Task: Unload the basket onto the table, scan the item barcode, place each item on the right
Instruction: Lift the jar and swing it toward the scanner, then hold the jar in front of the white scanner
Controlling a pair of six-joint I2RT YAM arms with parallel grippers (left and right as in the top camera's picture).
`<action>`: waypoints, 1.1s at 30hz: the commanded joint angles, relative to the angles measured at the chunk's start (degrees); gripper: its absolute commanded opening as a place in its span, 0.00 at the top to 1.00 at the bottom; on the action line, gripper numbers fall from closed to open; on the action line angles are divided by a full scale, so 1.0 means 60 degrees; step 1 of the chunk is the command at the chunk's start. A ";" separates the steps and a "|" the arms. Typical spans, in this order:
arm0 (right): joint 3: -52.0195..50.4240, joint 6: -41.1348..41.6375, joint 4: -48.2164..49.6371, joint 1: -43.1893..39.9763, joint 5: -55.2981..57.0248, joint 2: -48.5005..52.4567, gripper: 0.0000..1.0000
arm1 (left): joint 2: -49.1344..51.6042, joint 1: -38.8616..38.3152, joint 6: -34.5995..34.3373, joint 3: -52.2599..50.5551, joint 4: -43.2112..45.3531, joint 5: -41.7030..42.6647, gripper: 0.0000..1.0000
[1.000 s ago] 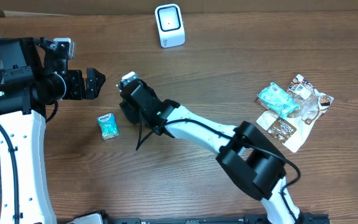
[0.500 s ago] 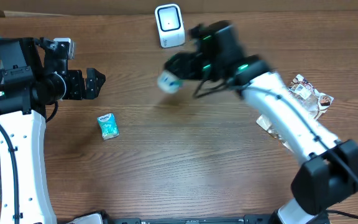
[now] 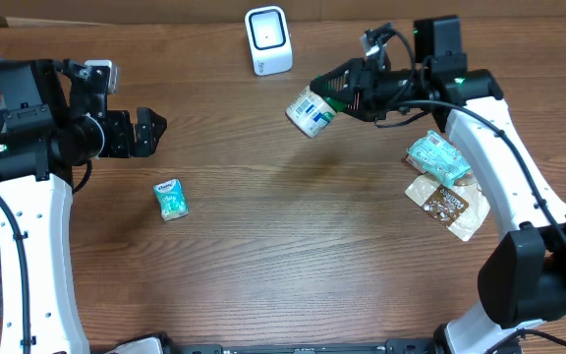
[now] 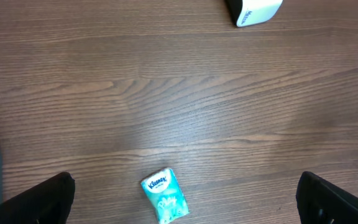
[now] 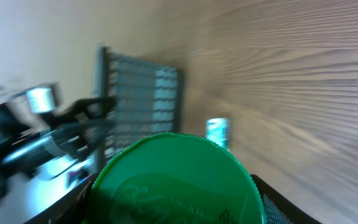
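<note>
Nearest, a tissue pack (image 3: pixel 170 198) lay on the surface (image 3: pixel 293 246). Farther on, the right gripper (image 3: pixel 330 96) gripped a green-lidded bottle (image 3: pixel 308 111) aloft, mid-presentation, near the scanner (image 3: pixel 268 39); next it likely needed its barcode turned toward that. The left gripper (image 3: pixel 153 128) gaped empty. The mesh basket (image 5: pixel 142 93) hid its contents.

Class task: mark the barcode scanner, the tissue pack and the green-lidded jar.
barcode scanner (image 3: pixel 268 39): overhead view, white top face.
tissue pack (image 3: pixel 170 199): overhead view, wrapper middle.
green-lidded jar (image 3: pixel 307 113): overhead view, labelled side.
</note>
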 commanded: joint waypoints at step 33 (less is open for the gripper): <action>0.0102 -0.6113 0.8149 0.3781 1.4222 0.1861 0.80 | -0.0047 -0.0066 0.0149 0.0211 0.0029 0.0106 0.00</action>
